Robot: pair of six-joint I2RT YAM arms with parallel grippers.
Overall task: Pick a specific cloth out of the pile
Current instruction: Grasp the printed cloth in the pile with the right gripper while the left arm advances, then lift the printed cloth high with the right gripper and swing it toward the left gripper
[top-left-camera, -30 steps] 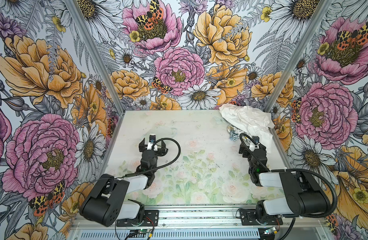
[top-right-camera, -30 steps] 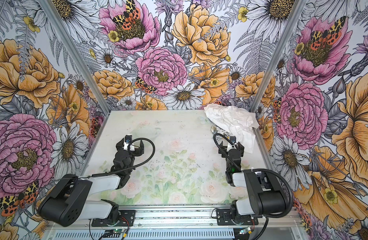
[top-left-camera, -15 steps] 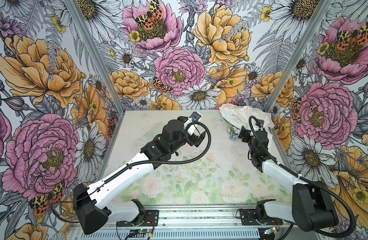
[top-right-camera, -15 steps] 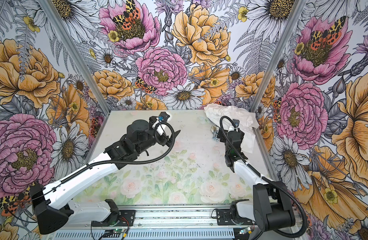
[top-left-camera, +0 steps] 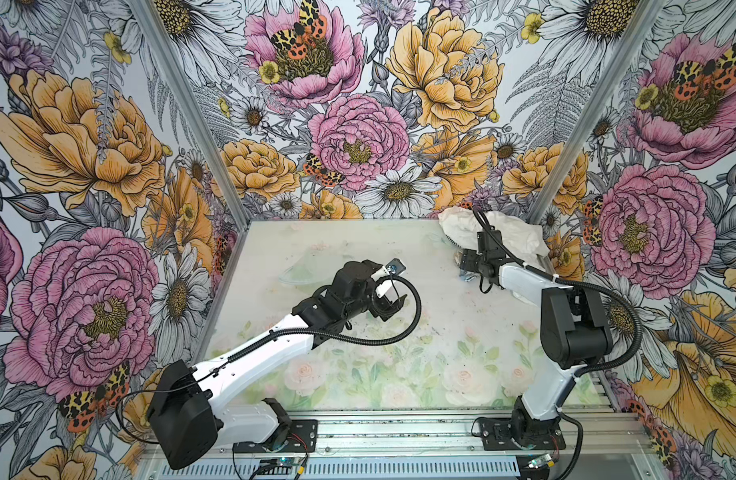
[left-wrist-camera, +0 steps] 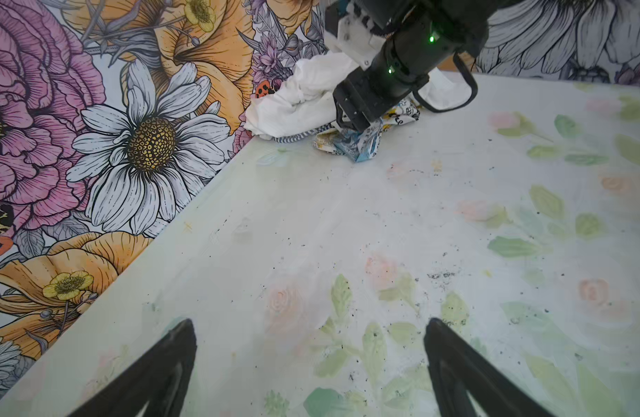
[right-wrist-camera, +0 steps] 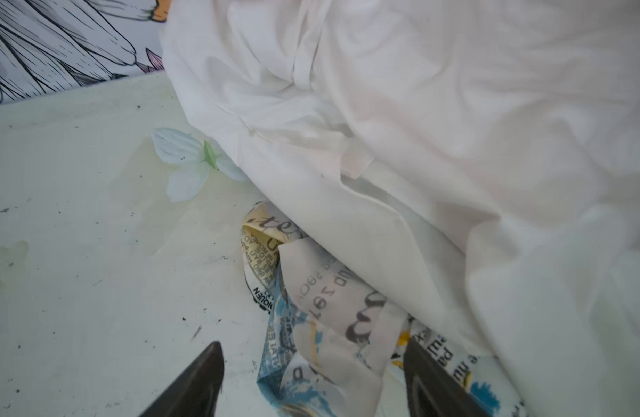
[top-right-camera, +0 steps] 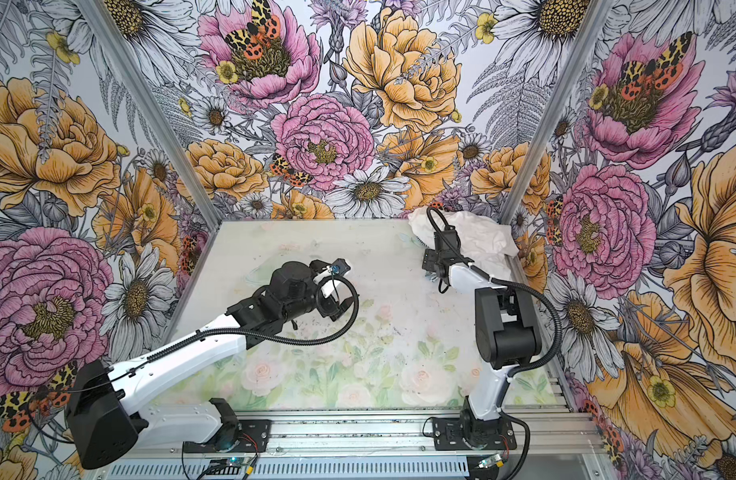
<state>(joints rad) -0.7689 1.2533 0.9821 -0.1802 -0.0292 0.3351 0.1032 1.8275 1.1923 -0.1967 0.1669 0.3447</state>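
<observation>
Count, this moment. I see three cloths in all: one printed cloth (left-wrist-camera: pixel 361 144), one white cloth (right-wrist-camera: pixel 419 108), one striped cloth (left-wrist-camera: pixel 296 137). They make one pile (top-left-camera: pixel 511 235). More cloths may lie hidden under the white one; I cannot tell.

One table (top-left-camera: pixel 358 374). Three walls (top-left-camera: pixel 358 104) in both top views.

Two arms: left arm (top-left-camera: pixel 266 345), right arm (top-left-camera: pixel 524 280). Two grippers: left gripper (left-wrist-camera: pixel 307 321), right gripper (right-wrist-camera: pixel 313 343), with two fingers (left-wrist-camera: pixel 159 372) each.
</observation>
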